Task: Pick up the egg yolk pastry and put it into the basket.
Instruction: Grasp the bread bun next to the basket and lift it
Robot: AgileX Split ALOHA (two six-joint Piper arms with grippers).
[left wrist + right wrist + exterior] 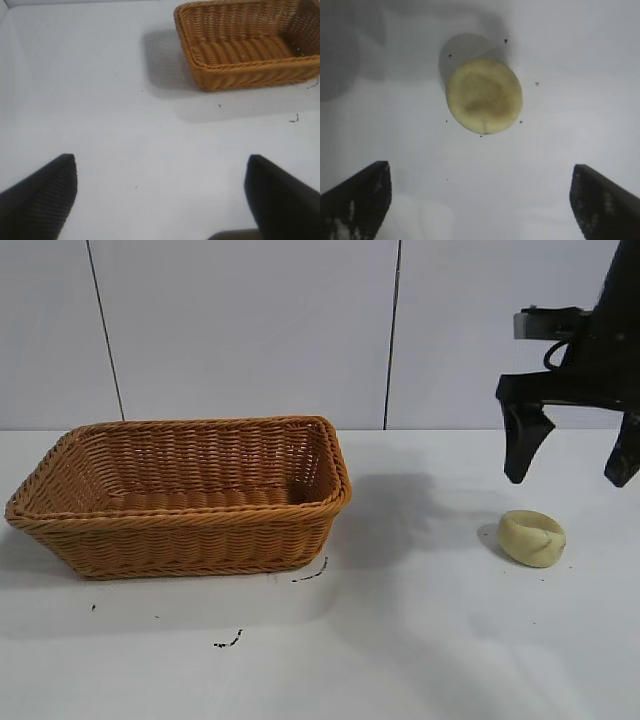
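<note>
The pale yellow egg yolk pastry lies on the white table at the right; it also shows in the right wrist view. The orange-brown wicker basket stands empty at the left, and shows in the left wrist view. My right gripper hangs open and empty in the air above the pastry, a little behind it, not touching it; in its own view the jaws stand wide apart. My left gripper is open and empty over bare table, out of the exterior view.
The white table has a few small dark specks in front of the basket. A white panelled wall stands behind the table.
</note>
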